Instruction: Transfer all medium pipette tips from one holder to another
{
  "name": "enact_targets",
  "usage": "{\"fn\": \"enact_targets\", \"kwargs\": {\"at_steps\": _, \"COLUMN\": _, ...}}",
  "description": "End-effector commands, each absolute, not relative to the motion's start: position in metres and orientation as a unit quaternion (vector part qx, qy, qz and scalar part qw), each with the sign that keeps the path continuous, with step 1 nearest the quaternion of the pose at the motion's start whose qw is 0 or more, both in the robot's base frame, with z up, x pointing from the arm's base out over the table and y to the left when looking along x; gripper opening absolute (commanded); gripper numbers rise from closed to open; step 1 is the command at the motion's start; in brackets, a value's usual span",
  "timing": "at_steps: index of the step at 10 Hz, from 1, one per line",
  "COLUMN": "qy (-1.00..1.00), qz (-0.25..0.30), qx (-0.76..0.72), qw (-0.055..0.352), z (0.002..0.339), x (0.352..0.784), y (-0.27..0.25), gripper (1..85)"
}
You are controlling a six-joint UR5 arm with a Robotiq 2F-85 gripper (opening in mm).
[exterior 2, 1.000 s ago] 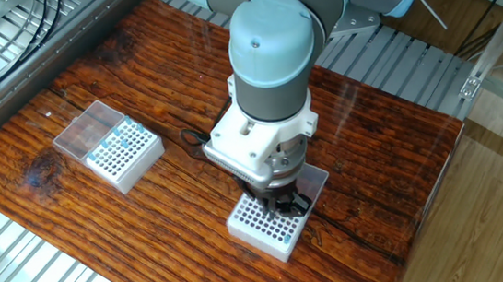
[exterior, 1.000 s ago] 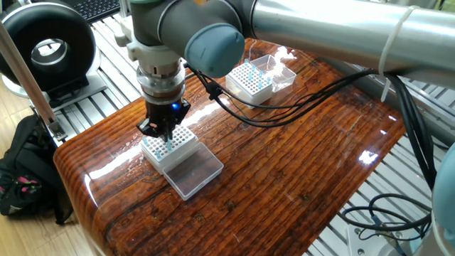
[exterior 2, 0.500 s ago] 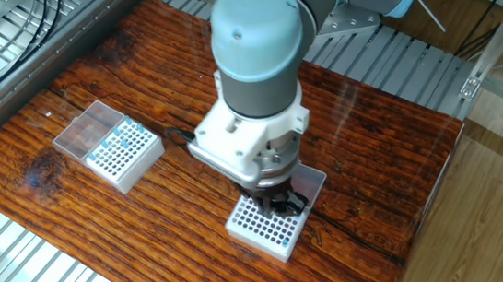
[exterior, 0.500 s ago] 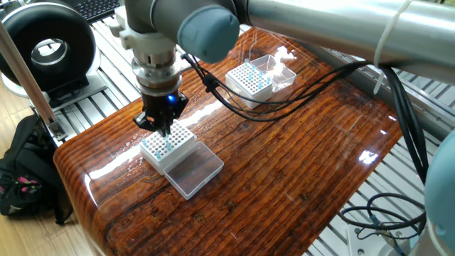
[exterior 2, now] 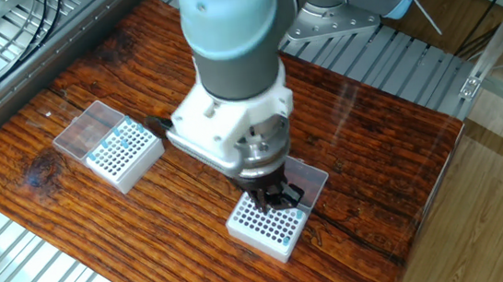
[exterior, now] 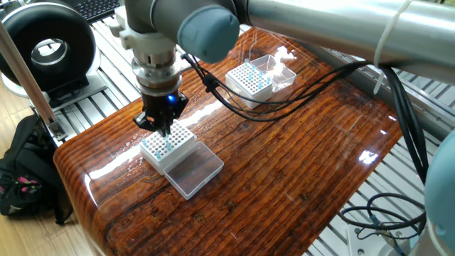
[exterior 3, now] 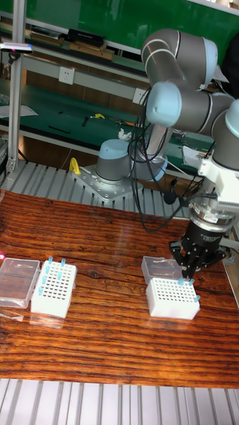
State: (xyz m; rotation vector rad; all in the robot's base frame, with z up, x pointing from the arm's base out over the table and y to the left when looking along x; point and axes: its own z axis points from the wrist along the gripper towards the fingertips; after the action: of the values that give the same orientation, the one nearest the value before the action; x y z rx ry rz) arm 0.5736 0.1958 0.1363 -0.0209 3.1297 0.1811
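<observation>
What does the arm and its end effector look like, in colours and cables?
The arm has silver-grey tubes and pale blue joint caps. A white wrist block carries the small black end effector, which shows a blue light in one fixed view. Black cables run along the arm.

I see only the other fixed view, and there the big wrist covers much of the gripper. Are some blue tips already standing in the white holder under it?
Observer: Yes. The tall fixed view shows a few medium pipette tips standing along the edge of the holder that lies toward the right of that picture, just below the gripper.
Operator: Thank you. Is the gripper carrying a tip at this moment?
Observer: No view settles that. The tall fixed view shows only that the fingers hang dark and close together over the holder's back corner on that same side, and I cannot make out a tip between them.
</observation>
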Motion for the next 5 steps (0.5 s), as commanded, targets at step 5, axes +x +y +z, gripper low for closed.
{"fn": "enact_targets", "kwargs": {"at_steps": 5, "qy": 0.995, "qz": 0.012, "qx": -0.097, "qw": 0.023, "z": 0.177, "x": 0.598, "y": 0.112, "gripper": 6.7}}
